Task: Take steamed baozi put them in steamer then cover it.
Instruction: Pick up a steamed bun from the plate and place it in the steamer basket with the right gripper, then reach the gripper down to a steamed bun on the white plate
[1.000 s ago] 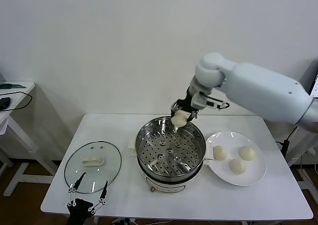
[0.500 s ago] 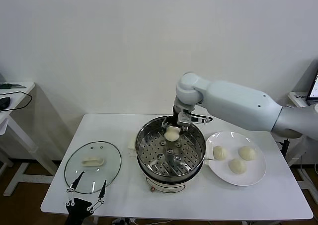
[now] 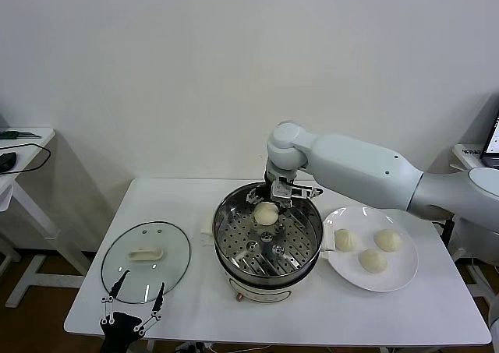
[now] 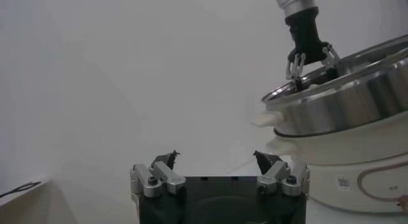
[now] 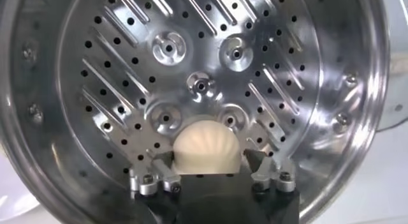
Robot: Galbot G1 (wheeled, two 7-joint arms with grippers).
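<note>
Left gripper, spread, parked at the table's near edge by the cover. Steamer mid-table; three baozi on the plate. Right gripper, spread, flanks a fourth bun on the far tray.

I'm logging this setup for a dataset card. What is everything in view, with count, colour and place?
Table: one, white, under everything.
Steamer: one, shiny steel with perforated tray, white base, table centre.
Baozi in steamer: one, cream-white, on the tray at its far side.
Baozi on plate: three, cream-white.
Plate: one, white, right of the steamer.
Cover: one, clear glass, metal rim, cream handle, lying flat left of the steamer.
Side table: one, white, far left, with dark items and a cable.
Right hand: one, black-and-silver on a white arm, inside the steamer, fingers open either side of the baozi.
Left hand: one, black-and-silver, open, at the table's near edge by the cover.
</note>
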